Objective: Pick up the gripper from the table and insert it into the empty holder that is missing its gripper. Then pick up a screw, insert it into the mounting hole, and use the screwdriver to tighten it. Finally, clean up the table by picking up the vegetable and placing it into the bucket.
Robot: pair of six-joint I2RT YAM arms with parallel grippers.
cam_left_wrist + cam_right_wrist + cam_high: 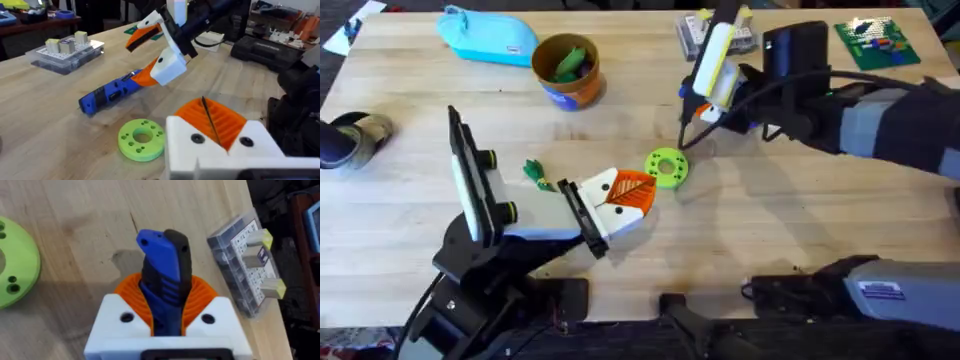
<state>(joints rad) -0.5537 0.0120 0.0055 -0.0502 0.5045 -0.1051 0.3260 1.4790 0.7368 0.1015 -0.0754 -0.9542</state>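
My right gripper [700,108] [165,305] is shut on the blue screwdriver [160,255], which lies low over the table [790,230]. In the left wrist view the screwdriver [110,93] stretches away from the right gripper [145,55]. My left gripper [632,190] [215,122] rests near the table's middle, orange pads pressed together. The small dark-green vegetable [533,172] lies just left of it. The orange and blue bucket [567,70] stands at the back with green pieces inside. The black and white holder [470,180] stands at the left. The screw is too small to make out.
A bright-green ring disc [666,167] [142,139] lies between the two grippers. A clear parts box [705,35] [245,265] sits behind the right gripper. A light-blue pouch [488,37] is at the back left, a green board [875,42] at the back right.
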